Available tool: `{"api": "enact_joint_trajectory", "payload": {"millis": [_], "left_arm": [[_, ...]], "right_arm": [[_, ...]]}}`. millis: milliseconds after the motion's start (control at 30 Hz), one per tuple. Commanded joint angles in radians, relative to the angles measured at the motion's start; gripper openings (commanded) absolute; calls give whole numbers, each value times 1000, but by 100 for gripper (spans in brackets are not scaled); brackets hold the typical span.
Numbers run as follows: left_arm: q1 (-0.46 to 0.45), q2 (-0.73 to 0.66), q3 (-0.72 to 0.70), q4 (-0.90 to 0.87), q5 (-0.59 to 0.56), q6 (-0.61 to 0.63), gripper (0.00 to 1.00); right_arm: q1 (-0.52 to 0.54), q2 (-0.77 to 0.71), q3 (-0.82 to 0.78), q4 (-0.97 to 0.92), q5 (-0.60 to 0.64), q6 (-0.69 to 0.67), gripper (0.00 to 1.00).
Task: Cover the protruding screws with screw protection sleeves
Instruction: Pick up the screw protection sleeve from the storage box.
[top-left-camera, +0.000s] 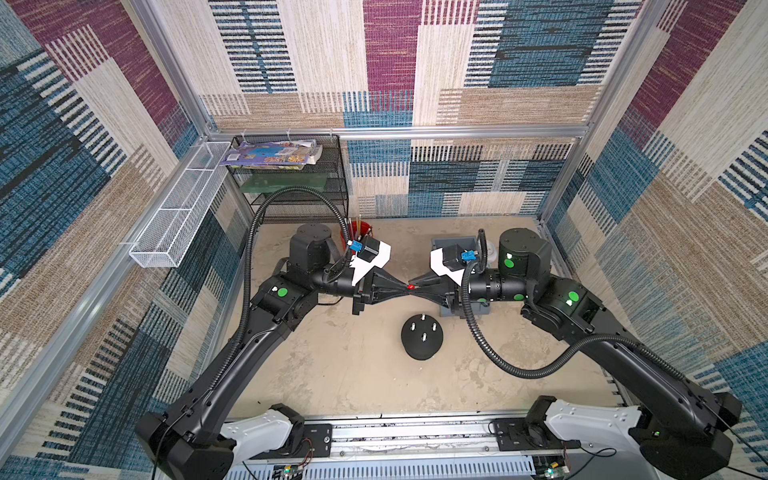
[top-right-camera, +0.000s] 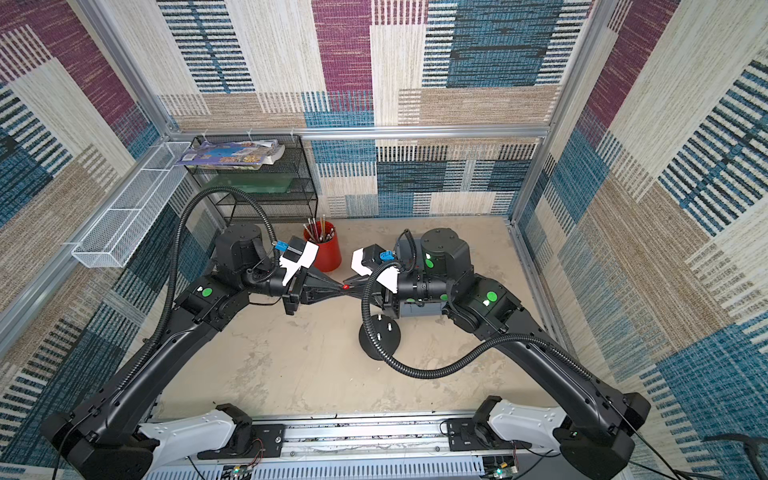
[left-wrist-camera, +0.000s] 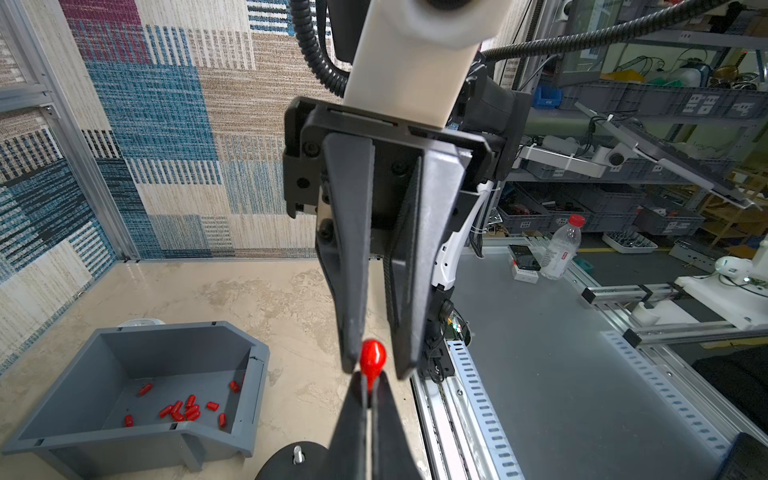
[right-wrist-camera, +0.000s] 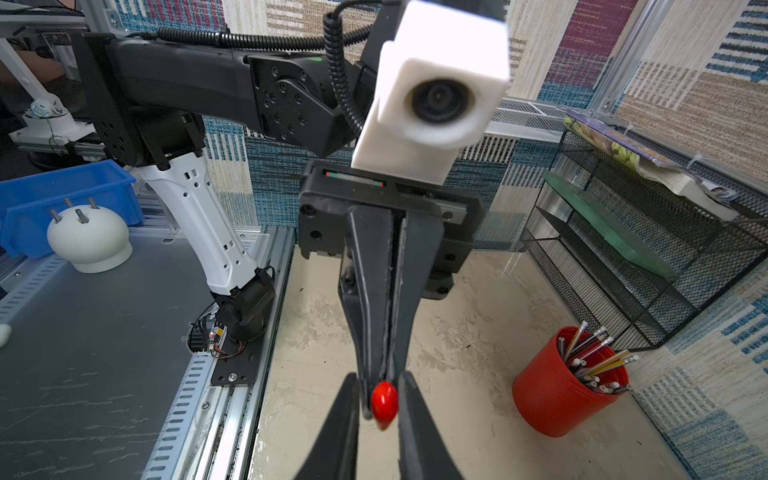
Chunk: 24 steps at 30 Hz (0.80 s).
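I am pinching one red sleeve (left-wrist-camera: 372, 353) in the left gripper (left-wrist-camera: 369, 382), fingers clamped on it, above the middle of the desk (top-left-camera: 353, 374), the right gripper (right-wrist-camera: 380, 375) flanking it with fingers apart, so nothing is capped yet: all four screws (top-left-camera: 424, 336) on the black dome (top-left-camera: 419, 349) are standing bare, spares (left-wrist-camera: 185, 409) lying in the grey bin (left-wrist-camera: 166, 353)

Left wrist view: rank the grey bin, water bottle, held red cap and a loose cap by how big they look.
1. grey bin
2. water bottle
3. held red cap
4. loose cap
The held cap likely outranks the loose one only through nearness to the camera.
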Motion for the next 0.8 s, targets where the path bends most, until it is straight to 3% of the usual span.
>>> {"api": "enact_joint_trajectory", "payload": {"millis": [0, 500, 767], "left_arm": [[0, -7, -1, 17, 8, -12, 0], [0, 1, -2, 15, 8, -11, 0], [0, 3, -4, 18, 6, -10, 0]], "right_arm": [[2, 6, 11, -2, 2, -4, 19], [2, -6, 11, 7, 12, -4, 18], [2, -6, 10, -1, 11, -9, 8]]}}
